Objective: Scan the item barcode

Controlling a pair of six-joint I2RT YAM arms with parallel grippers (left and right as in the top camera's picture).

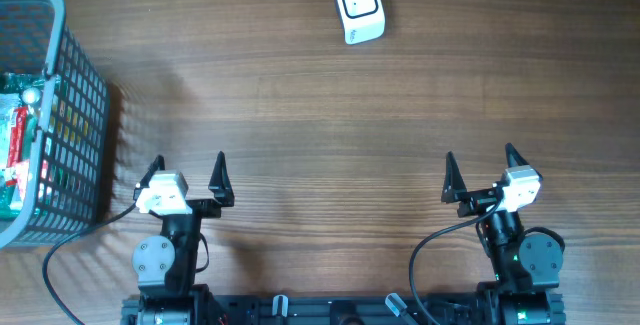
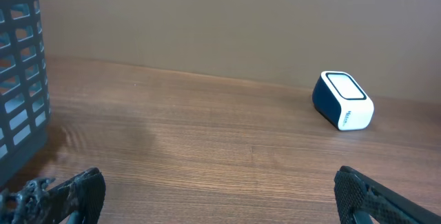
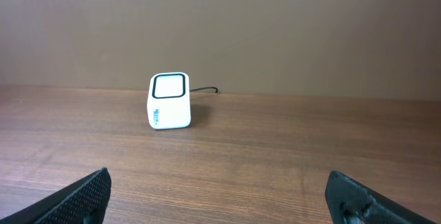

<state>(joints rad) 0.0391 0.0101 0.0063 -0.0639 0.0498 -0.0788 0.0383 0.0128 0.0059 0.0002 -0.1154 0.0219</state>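
Two open, empty grippers sit at the near edge: left end effector [image 1: 189,168] and right end effector [image 1: 480,163]. Packaged items [image 1: 15,135] lie in the basket [image 1: 85,85] near the left one, probably for easy reach. The scanner [image 1: 358,7] stands well apart, window up.

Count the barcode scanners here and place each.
1. The scanner sits near the far side, a little right of centre. The basket at far left could hide another.
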